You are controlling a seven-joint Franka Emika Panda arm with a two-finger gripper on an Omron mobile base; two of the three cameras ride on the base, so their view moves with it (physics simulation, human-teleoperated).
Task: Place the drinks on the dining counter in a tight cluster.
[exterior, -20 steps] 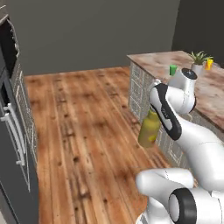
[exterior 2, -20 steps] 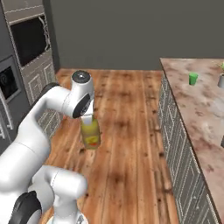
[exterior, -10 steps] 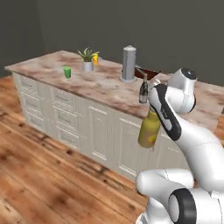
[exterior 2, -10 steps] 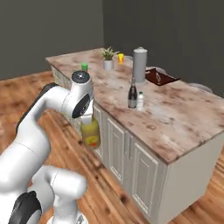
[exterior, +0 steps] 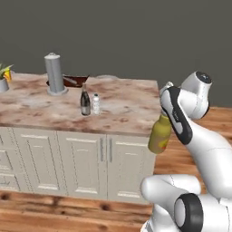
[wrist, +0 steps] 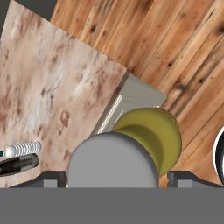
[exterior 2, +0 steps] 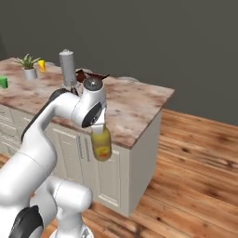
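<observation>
Item in hand: the yellow bottle (exterior: 159, 135), hanging upright from your gripper (exterior: 164, 118), which is clamped on its neck; it sits off the counter (exterior: 127, 106), beside the near right corner and below the level of the top, in front of the cabinet face. Items already placed: the wine bottle (exterior: 84, 100) and the small water bottle (exterior: 95, 103), standing just beside each other near the middle of the counter, between the near edge and the grey cylinder (exterior: 55, 74) at the back. Step judged: carrying the last drink in; two of three look settled. Next move calls for lifting the yellow bottle above the counter edge, taking it leftward across the top to the pair, and setting it upright close against them without knocking the slim wine bottle. Change against half a second ago: the base has driven, so the counter now lies square across your view and nearer; the bottle hangs from the gripper as before.
</observation>
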